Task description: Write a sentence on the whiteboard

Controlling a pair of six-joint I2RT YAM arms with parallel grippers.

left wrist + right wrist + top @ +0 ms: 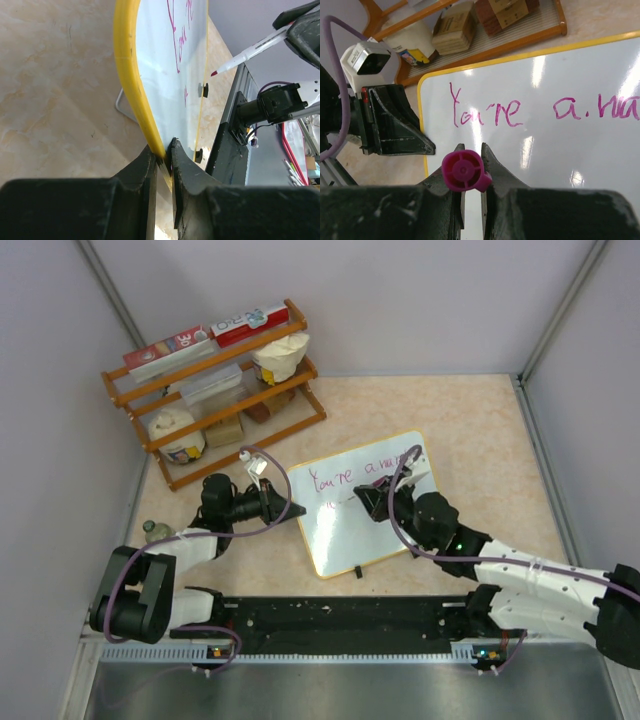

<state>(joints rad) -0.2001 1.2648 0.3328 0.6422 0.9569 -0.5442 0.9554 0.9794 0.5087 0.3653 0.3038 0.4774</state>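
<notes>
Left hand (164, 150), nearest the arm bases, has its two dark fingers pressed together on the yellow rim of the whiteboard (165, 75), pinching the board's left edge with no gap showing around the rim. Right hand (472, 150) is clamped on a marker (464, 171); the round magenta end of the marker sits between the fingers, facing the wrist camera. From the left wrist view the marker's white barrel slants down toward the board and its dark red tip appears just off the surface, though whether it touches I cannot tell.

Seen from above, the whiteboard is propped at a slant over the beige worktop (480, 430) between the two hands, turned at an angle. Two small black clips (204, 90) sit on its near edge. Magenta writing (485, 112) runs along the far part of the board, beginning "You're a", with further letters I cannot read.

Beyond the board, at the far left of the worktop, a wooden rack (215, 390) holds boxes and bags.
</notes>
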